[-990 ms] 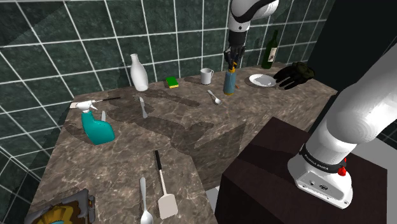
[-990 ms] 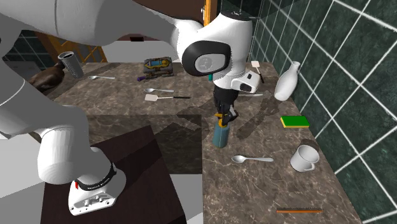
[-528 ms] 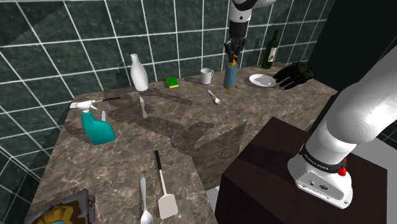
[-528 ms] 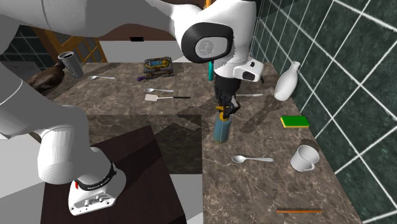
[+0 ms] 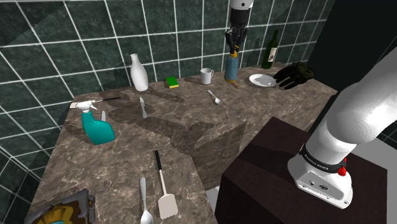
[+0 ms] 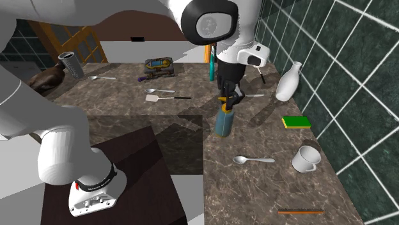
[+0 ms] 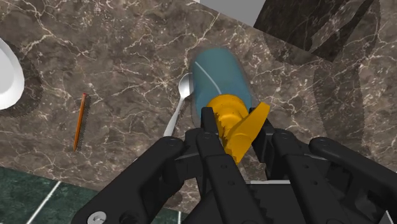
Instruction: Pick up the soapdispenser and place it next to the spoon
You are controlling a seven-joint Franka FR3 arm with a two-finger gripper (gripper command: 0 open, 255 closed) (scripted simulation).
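The soap dispenser (image 6: 224,121), a blue bottle with an orange pump, hangs upright under the gripper (image 6: 226,102). The black fingers (image 7: 210,130) pinch the orange pump head from both sides. In the shoulder view its base looks lifted off the marble counter (image 5: 191,130), though the gap itself is hard to judge.

The spoon (image 6: 253,160) lies flat on the counter close to the dispenser. From the wrist camera the blue body (image 7: 219,76) overlaps the edge of the spoon's bowl (image 7: 184,87), and the handle runs back toward the fingers.

A white mug (image 6: 307,158) sits just beyond the spoon's handle end, on the second exterior view's right. A green and yellow sponge (image 6: 296,121) rests near the spoon, toward the tiled wall. An orange pencil (image 7: 78,121) lies apart from the spoon, on the side away from the dispenser, and a white plate (image 7: 7,76) sits further out past the pencil. A white bottle (image 5: 139,72) stands well apart from the spoon, beyond the sponge.
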